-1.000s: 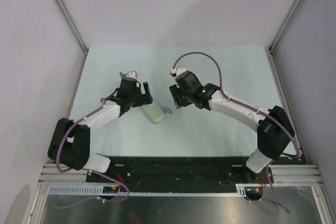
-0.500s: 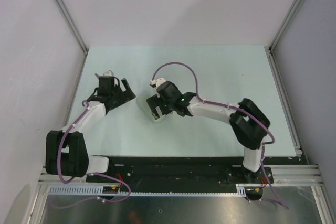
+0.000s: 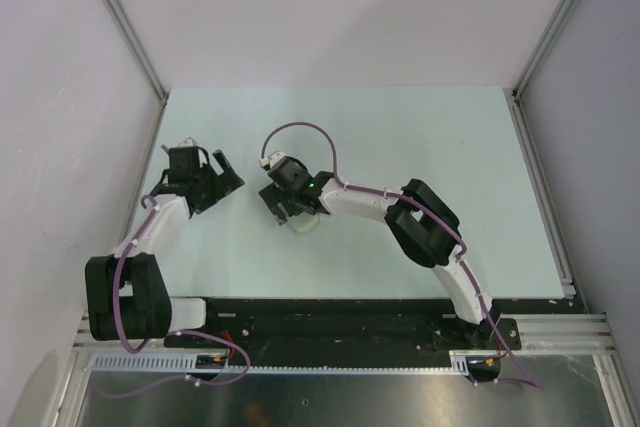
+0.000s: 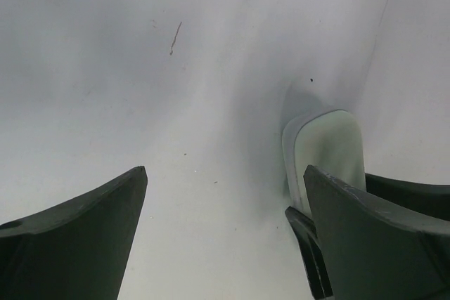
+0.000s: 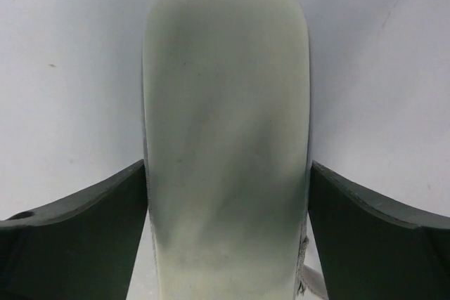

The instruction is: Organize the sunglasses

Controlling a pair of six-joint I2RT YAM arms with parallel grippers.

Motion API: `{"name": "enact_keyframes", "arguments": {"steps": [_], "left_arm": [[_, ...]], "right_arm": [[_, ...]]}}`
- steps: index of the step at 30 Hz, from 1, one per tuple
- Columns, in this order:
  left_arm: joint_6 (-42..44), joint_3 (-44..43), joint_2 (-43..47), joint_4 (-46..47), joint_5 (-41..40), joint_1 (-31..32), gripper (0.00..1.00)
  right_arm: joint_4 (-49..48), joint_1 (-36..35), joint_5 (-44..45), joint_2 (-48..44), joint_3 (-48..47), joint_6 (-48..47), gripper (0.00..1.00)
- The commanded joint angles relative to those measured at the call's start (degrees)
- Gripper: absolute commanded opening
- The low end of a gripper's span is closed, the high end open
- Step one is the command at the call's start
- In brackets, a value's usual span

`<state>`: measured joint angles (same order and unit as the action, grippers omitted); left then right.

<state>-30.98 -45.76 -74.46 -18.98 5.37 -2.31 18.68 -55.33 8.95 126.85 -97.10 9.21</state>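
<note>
Right end effector [image 5: 226, 173] is released, its fingers straddling the beige case [image 5: 225, 96] that lies on the table [image 3: 420, 137]. Left end effector [image 4: 225, 173] is released too, hovering well left of the case. The sunglasses show in no view.

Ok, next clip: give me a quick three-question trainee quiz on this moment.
1. True or false: the right hand has its fingers on either side of the beige case.
2. The left hand is: A) shut on the case; B) open over bare table, apart from the case; C) out of view.
3. Do the sunglasses show in any view?
Key: 1 true; 2 B; 3 no.
</note>
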Motion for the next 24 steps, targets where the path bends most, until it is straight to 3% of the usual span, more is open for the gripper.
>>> {"name": "enact_keyframes", "arguments": {"steps": [1, 4, 7, 14, 21, 24], "left_arm": [[0.3, -1.5, 0.0, 0.0, 2.5, -1.4, 1.00], [0.2, -1.6, -0.3, 0.0, 2.9, -1.6, 1.00], [0.2, -1.7, -0.9, 0.0, 3.4, -1.5, 1.00], [0.0, -1.4, -1.3, 0.1, 5.4, -1.5, 1.00], [0.5, -1.2, -0.9, 0.0, 6.6, -0.5, 1.00], [1.0, -1.7, -0.6, 0.0, 6.2, 0.8, 1.00]], "right_arm": [[5.4, 0.4, 3.1, 0.8, -3.2, 1.6, 0.80], [6.3, 1.3, 4.4, -0.5, -2.5, 4.2, 0.68], [6.8, 2.2, 7.9, -2.4, 0.1, 8.7, 0.64], [10.3, 6.4, 21.4, -9.1, 8.9, 21.5, 0.62], [11.7, 10.9, 23.7, -14.8, 15.7, 24.7, 0.74], [10.2, 11.2, 22.5, -15.1, 16.5, 22.0, 0.90]]}}
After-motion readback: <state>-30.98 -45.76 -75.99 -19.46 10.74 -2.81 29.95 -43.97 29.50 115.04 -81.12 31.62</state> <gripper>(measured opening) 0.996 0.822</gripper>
